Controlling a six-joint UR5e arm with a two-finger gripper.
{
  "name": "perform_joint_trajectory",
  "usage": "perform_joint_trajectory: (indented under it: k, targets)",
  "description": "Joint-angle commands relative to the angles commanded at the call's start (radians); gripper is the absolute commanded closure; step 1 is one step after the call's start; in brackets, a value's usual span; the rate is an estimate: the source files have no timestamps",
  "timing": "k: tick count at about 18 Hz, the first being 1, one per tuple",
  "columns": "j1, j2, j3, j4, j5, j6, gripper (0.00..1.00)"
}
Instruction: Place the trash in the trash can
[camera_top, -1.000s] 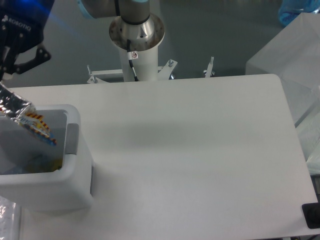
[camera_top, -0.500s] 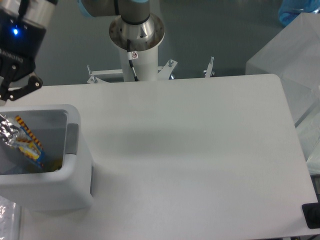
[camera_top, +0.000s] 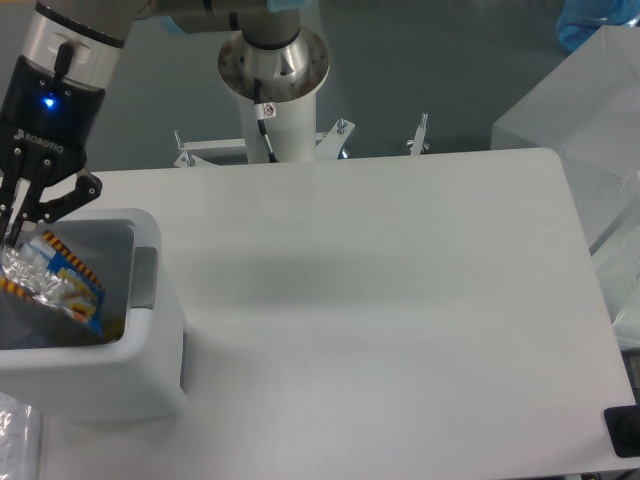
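Note:
The trash can (camera_top: 100, 368) is a white boxy bin at the table's left edge, with a grey panel on its right side. A crumpled blue, orange-edged snack wrapper with a silver inside (camera_top: 52, 282) hangs at my gripper's fingertips, in the left part of the opening. My gripper (camera_top: 36, 222) hangs just above the bin's back rim, right over the wrapper. Its fingers are close together, just starting to open, and the left finger is partly cut off by the frame edge. A bit of yellowish trash (camera_top: 112, 326) shows deeper in the bin.
The arm's base column (camera_top: 274, 80) stands behind the table's far edge. A translucent plastic box (camera_top: 585, 110) sits off the table's right side. Crinkled clear plastic (camera_top: 14, 440) shows at the bottom left, and a black object (camera_top: 624, 432) at the bottom right corner.
The wrapper went from hanging at the fingertips above the rim to hanging from them inside the bin. The gripper has shifted lower over the bin opening.

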Motion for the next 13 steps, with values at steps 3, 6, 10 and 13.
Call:
perform_joint_trajectory:
  k: [3, 6, 10, 13]
  targets:
    - [0.003, 0.002, 0.008, 0.0, 0.029, 0.005, 0.0]
    - [0.024, 0.011, 0.0, -0.005, 0.174, 0.115, 0.0]
    - [0.188, 0.014, 0.002, -0.003, 0.275, 0.265, 0.0]
    - [0.314, -0.008, 0.014, -0.003, 0.275, 0.351, 0.0]
